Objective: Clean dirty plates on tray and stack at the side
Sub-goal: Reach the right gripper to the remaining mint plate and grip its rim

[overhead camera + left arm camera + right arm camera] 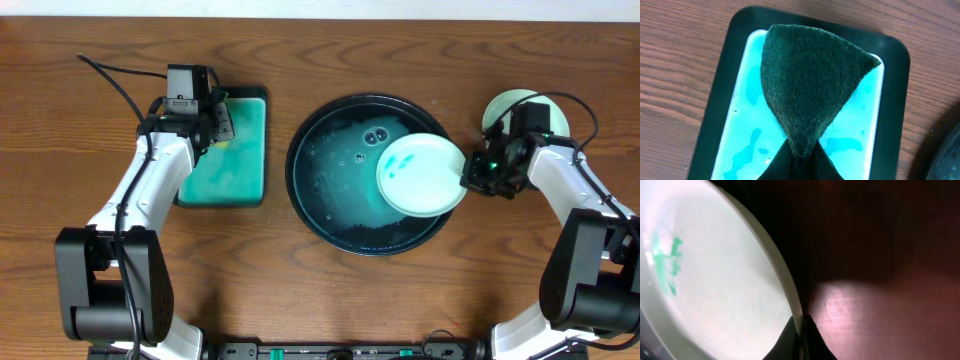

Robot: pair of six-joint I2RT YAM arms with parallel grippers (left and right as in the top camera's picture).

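Note:
A pale plate (420, 174) with teal smears is held over the right part of the round black tray (330, 200). My right gripper (468, 176) is shut on its right rim; the right wrist view shows the rim (785, 280) pinched between the fingers (802, 325). Another plate (505, 104) lies on the bare tabletop at the far right, partly hidden by the right arm. My left gripper (222, 120) is shut on a dark green scrub pad (810, 85) and holds it over the rectangular teal tray (717, 115). A third plate is not in view.
The rectangular teal tray (225, 155) with a black rim lies left of the round tray and holds teal liquid. The round tray's base is wet, with bubbles (375, 135). Cables run from both arms.

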